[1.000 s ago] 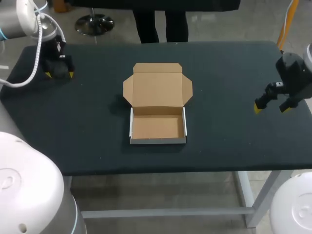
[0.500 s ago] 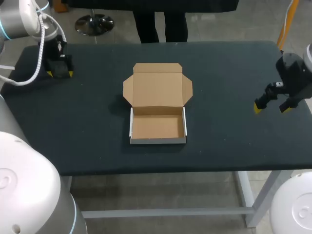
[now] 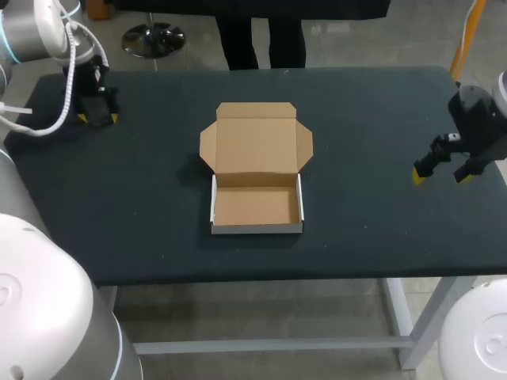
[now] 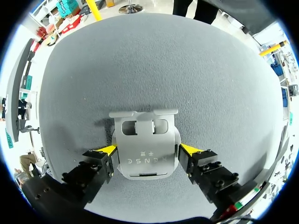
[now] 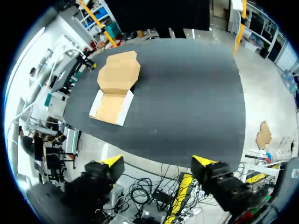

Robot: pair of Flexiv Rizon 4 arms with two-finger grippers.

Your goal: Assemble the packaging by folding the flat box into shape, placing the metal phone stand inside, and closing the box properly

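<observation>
The brown cardboard box [image 3: 257,207] lies mid-table, its tray folded up with white outer walls and its lid [image 3: 255,141] flat open behind it. The box [image 5: 112,105] also shows far ahead of my right gripper [image 5: 159,165]. A silver metal phone stand [image 4: 145,135] lies flat on the table at the far left. My left gripper [image 4: 145,150] straddles it, and both yellow fingertips [image 4: 108,150] press its two sides. In the head view the left gripper [image 3: 97,119] is down at the table's far left. My right gripper [image 3: 444,174] hangs open and empty over the right edge.
The dark table [image 3: 380,103] carries nothing else besides the box and the stand. Wide bare surface lies between the stand and the box, and between the box and the right edge.
The left gripper's fingers have drawn in onto the stand's sides, and the arm shifted slightly towards the far edge. The right arm and the box have not moved.
</observation>
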